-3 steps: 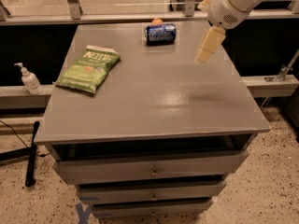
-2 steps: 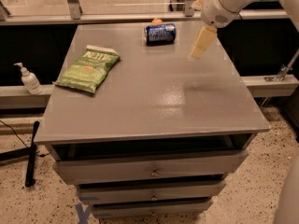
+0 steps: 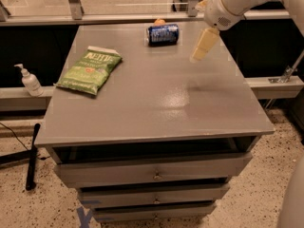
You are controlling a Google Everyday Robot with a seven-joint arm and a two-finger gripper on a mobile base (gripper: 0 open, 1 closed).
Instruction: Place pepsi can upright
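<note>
The pepsi can (image 3: 163,34), dark blue with a silver end, lies on its side near the far edge of the grey table (image 3: 156,103). My gripper (image 3: 203,45), cream-coloured, hangs from the white arm above the table's far right part. It is to the right of the can and apart from it, and nothing shows in it. Its shadow falls on the tabletop below it.
A green chip bag (image 3: 90,70) lies on the table's left side. A small orange ball (image 3: 159,21) sits just behind the can. A white pump bottle (image 3: 29,81) stands on a ledge to the left. Drawers (image 3: 154,171) run below the front edge.
My gripper has moved a little to the left, nearer the can. The can, the bag and the ball have not moved.
</note>
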